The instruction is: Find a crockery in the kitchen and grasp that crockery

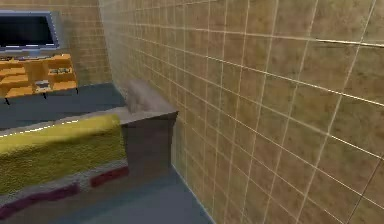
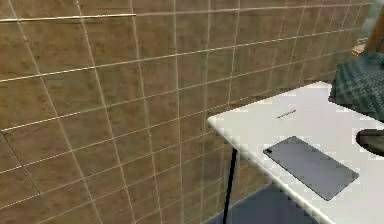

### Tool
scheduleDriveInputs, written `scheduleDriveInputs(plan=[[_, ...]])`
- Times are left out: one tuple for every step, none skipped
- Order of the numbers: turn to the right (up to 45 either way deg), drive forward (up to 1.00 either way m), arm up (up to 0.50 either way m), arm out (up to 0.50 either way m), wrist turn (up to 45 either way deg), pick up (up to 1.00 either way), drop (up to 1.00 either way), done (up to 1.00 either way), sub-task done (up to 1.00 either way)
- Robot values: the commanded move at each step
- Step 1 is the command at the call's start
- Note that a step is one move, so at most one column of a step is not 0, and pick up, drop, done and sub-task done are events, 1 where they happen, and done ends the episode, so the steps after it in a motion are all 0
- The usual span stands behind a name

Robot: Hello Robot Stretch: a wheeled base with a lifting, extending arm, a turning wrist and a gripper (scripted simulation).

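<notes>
Though distant, orange shelves (image 1: 40, 72) with small items (image 1: 44, 87)

Cropped or unclear things
The white bench (image 2: 275, 120) and a dark object (image 2: 374, 140) on it leave the arm side view's right; distant shelf items (image 1: 45, 86) are unidentifiable.

This is a lived-in room of a home, walled in tan tiles (image 1: 280, 90). At the forward view's upper left a television (image 1: 25, 30) sits above a low wooden cabinet (image 1: 40, 75), and a yellow cover (image 1: 60, 145) lies over furniture at the lower left. At the arm side view's right, a white table (image 2: 290, 115) bears a flat grey slab (image 2: 310, 167).
</notes>
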Motion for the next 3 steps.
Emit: scheduleDriveInputs(plan=[[-45.0,0.0,0.0,0.0,0.0,0.0,0.0,0.0,0.0],[-45.0,0.0,0.0,0.0,0.0,0.0,0.0,0.0,0.0],[-45.0,0.0,0.0,0.0,0.0,0.0,0.0,0.0,0.0]])
